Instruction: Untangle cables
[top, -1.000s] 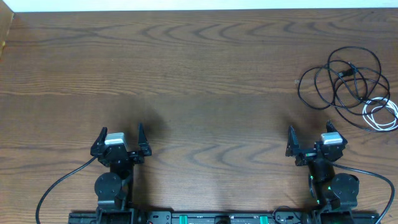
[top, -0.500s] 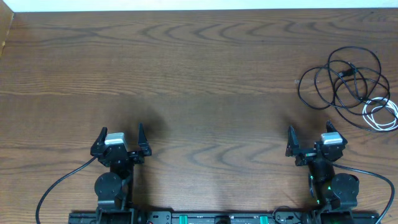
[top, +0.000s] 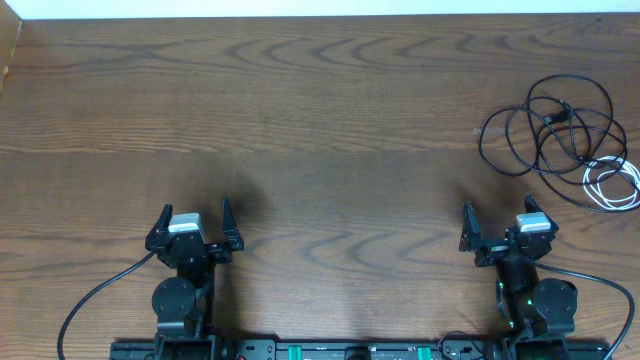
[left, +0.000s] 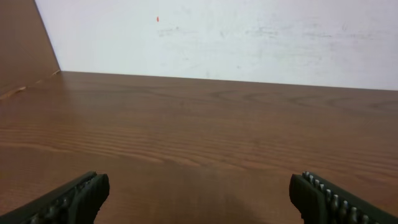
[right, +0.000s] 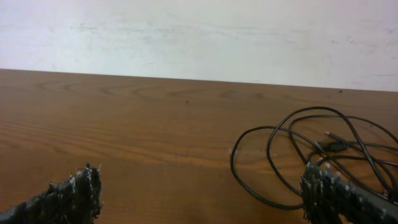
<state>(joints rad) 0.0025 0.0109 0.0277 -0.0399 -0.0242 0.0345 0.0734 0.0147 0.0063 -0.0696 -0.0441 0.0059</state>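
Cables lie in a loose heap at the far right of the brown wood-grain table (top: 320, 120). In the overhead view the long thin black cable (top: 556, 117) makes several overlapping loops with a small plug among them. The shorter thin white cable (top: 606, 172) is coiled at the near right edge of that heap, its loops crossing the black ones (where exactly they interlock is too fine to tell). Both arms sit at the near edge, well apart from each other. The left gripper (top: 195, 210) has its jaws spread wide with nothing between them, far to the left of the heap. The right gripper (top: 498, 212) is likewise spread and empty, near the cables but not touching them. In the left wrist view two dark ribbed fingers (left: 74, 196) stand at the bottom corners, with only bare table between them and a white wall (left: 236, 37) beyond. In the right wrist view the black cable (right: 323, 148) lies on the table ahead and to the right, its near loops passing behind the right-hand finger (right: 336, 196), with bare wood between the parted fingers.
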